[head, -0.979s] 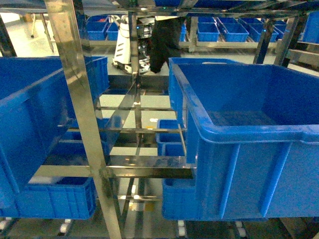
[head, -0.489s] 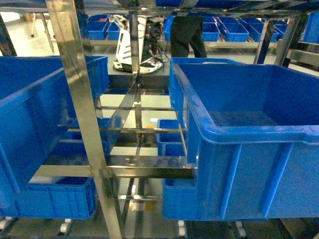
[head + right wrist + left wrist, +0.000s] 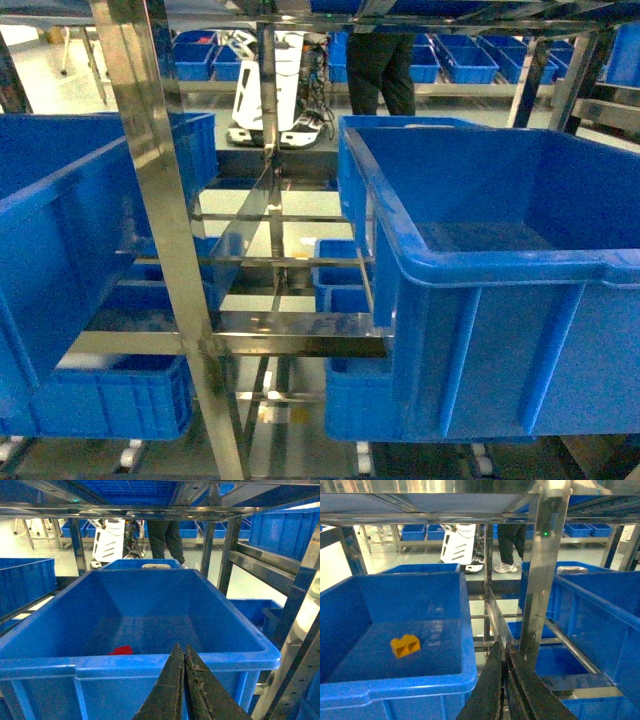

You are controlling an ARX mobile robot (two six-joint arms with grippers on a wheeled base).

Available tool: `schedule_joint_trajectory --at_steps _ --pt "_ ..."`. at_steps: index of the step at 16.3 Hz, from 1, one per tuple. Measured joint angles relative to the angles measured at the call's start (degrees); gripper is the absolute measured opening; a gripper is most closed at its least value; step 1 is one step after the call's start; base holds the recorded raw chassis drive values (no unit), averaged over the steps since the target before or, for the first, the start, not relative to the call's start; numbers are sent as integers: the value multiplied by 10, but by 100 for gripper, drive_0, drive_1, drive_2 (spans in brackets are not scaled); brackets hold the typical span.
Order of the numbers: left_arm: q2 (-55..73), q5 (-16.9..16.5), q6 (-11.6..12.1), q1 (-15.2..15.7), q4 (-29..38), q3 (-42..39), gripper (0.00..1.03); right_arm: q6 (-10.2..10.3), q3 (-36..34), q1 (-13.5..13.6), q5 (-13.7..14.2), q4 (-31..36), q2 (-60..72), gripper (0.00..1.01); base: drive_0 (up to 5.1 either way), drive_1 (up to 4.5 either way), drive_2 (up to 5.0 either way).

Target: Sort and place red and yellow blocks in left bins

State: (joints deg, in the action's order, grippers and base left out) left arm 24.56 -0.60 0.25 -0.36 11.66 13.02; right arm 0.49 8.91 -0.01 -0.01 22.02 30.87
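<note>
Left wrist view is showing one orange-yellow block point(image 3: 405, 645) lying on the floor of a blue bin point(image 3: 395, 682), near its middle; one red block point(image 3: 121, 650) is lying in a second bin point(image 3: 150, 662). Both hands, left point(image 3: 506, 680) and right point(image 3: 181, 680), are hanging closed and empty. Each brick is looking light, rigid and smooth, best pinched across its flat sides.
</note>
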Motion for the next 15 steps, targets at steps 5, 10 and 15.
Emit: schedule_joint_trajectory --at_steps 5,10,15 --pt "-48 7 -1 3 2 -52 2 -1 -35 0 0 -21 -56 2 0 0 0" --pt "-89 7 -1 3 -10 -81 2 -1 -59 0 0 -55 -110 2 0 0 0" --pt "-137 7 -1 3 -34 -104 2 -2 -82 0 0 -80 -170 2 0 0 0"
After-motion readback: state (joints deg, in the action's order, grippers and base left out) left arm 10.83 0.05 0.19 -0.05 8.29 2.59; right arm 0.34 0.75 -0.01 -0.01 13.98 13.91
